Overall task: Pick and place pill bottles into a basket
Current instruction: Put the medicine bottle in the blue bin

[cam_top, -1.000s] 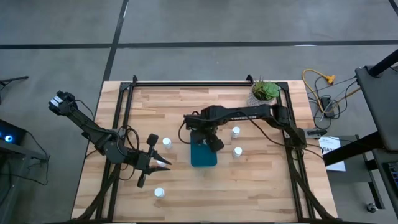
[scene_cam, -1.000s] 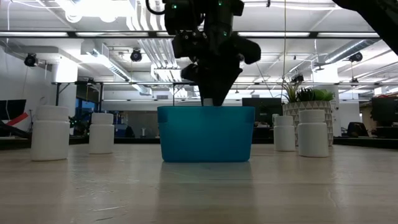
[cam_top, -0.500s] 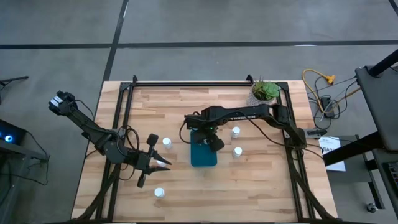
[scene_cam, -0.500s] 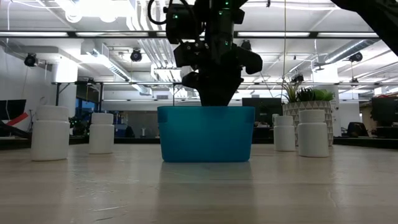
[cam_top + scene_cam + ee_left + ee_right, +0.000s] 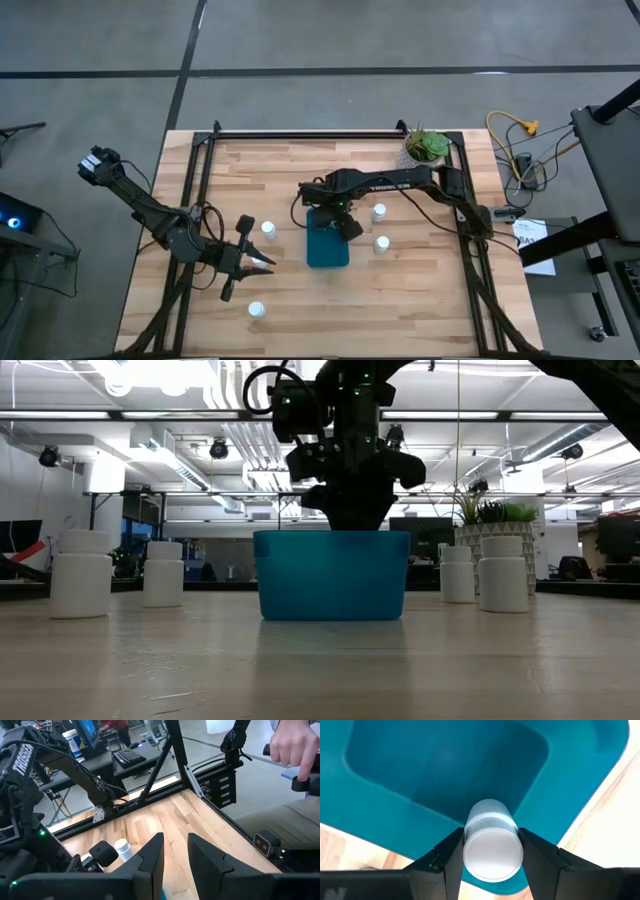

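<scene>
Over basket (image 5: 445, 765) interior: right pincer (image 5: 492, 851) clamps pill bottle (image 5: 491, 840), inside rim; left pincer (image 5: 247, 259) parted.

We see the worktop (image 5: 300, 290) evenly and brightly lit from above, with only soft, short shadows. In the low view, ceiling lights (image 5: 160, 372) flare to white glare and leave the right gripper (image 5: 352, 510) nearly a silhouette. The right wrist view shows the bottle (image 5: 492, 845) close and slightly soft.

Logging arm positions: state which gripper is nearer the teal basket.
Right. The right gripper hangs directly over the teal basket, lowered into its far end, clamping a pill bottle. The left gripper sits apart from the basket, off to its left above the table.
</scene>
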Controlling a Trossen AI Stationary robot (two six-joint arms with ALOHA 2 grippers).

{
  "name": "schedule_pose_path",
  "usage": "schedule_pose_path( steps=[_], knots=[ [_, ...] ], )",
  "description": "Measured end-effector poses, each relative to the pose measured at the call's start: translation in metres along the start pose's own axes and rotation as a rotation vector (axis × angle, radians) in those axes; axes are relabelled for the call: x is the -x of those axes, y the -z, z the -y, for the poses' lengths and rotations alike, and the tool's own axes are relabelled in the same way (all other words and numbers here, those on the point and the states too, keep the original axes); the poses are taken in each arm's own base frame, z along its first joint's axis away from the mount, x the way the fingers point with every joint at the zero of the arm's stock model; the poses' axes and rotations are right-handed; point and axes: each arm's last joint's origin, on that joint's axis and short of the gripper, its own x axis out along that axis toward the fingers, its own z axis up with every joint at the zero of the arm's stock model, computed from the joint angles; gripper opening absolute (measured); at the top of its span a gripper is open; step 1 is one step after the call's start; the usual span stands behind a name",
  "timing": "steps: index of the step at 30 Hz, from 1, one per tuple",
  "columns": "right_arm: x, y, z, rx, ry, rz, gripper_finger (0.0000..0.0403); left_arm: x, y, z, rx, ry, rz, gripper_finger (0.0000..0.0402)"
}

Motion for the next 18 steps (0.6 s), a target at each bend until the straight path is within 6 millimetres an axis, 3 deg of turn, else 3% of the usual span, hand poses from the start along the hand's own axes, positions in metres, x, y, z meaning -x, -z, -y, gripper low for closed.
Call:
schedule_pose_path(
  steps=[18],
  knots=[
    [-0.0003, 0.0016, 0.0017, -0.027, -0.003, -0.003, 0.0196, 0.0, 0.0, 0.0, 0.0, 0.0, 0.0, 0.007]
  ],
)
